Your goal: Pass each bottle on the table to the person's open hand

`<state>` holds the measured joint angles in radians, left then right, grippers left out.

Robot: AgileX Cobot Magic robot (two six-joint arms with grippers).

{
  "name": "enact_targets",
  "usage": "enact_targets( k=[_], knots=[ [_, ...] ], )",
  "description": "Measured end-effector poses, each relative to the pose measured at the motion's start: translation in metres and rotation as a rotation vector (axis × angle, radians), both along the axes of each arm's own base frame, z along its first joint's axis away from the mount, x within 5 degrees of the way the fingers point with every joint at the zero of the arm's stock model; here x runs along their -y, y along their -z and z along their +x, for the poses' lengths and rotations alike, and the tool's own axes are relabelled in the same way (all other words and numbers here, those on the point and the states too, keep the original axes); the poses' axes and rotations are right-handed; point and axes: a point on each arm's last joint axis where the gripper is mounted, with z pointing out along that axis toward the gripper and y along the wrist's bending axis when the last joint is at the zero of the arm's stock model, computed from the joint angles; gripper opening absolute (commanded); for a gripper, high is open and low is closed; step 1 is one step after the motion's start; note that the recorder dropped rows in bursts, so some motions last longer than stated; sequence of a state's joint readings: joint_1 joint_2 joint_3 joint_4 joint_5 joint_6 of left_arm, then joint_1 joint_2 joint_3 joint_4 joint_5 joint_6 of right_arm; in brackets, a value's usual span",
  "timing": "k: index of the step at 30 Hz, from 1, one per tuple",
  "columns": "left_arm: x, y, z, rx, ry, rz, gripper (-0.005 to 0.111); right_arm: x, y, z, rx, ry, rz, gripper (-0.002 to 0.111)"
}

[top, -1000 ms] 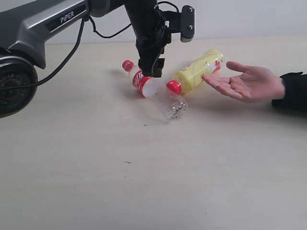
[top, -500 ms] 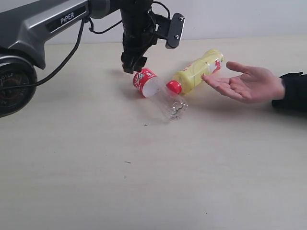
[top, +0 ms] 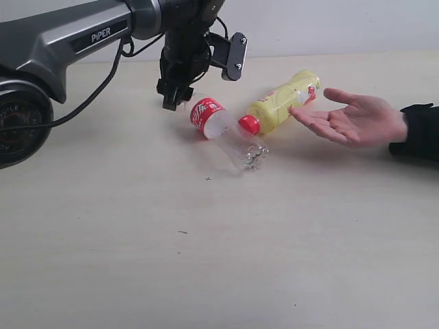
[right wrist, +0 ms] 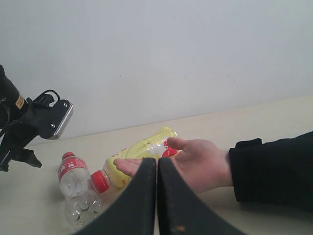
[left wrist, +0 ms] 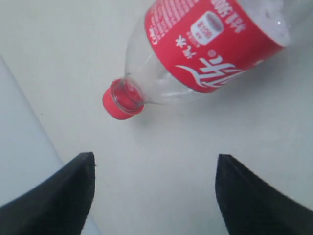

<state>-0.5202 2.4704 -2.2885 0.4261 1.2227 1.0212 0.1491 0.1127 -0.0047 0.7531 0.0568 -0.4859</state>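
Note:
Two bottles lie on the table (top: 206,260). The clear bottle (top: 221,129) has a red label, and its red cap (left wrist: 122,98) points at the far side. Right beside it the yellow bottle (top: 282,101) lies with its red cap (top: 249,125) towards the clear one, and its middle touches the fingertips of the person's open hand (top: 358,120), held palm up. My left gripper (top: 170,99) hangs open over the clear bottle's cap end; its jaws (left wrist: 152,166) hold nothing. My right gripper (right wrist: 156,164) is shut and empty, well short of the open hand (right wrist: 203,164).
The left arm's grey body (top: 62,38) and base fill the exterior view's upper left. A white wall (right wrist: 171,58) rises just behind the table's far edge. The person's black sleeve (top: 418,130) enters from the right.
The left gripper has swung left, from above the clear bottle's label to its cap end. Bottles, hand and right gripper have stayed put.

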Motion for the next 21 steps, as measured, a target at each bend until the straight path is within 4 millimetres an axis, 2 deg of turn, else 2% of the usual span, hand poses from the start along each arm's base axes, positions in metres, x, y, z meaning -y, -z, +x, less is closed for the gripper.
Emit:
enact_targets(
  k=[5, 10, 16, 18, 21],
  knots=[
    [0.004, -0.011, -0.003, 0.052, -0.138, -0.082, 0.067, 0.000, 0.000, 0.000, 0.001, 0.001, 0.000, 0.001],
    [0.002, -0.044, -0.010, 0.143, -0.329, -0.213, 0.067, 0.000, 0.000, 0.000, 0.001, 0.001, 0.000, 0.001],
    [-0.011, -0.105, -0.022, 0.298, -0.649, -0.465, 0.067, 0.000, 0.000, 0.000, 0.001, 0.001, 0.000, 0.001],
    [-0.013, -0.115, -0.026, 0.314, -0.781, -0.570, 0.067, 0.000, 0.000, 0.000, 0.001, 0.001, 0.000, 0.001],
    [-0.011, -0.116, -0.027, 0.313, -1.029, -0.728, 0.067, 0.000, 0.000, 0.000, 0.001, 0.001, 0.000, 0.001]
  ],
)
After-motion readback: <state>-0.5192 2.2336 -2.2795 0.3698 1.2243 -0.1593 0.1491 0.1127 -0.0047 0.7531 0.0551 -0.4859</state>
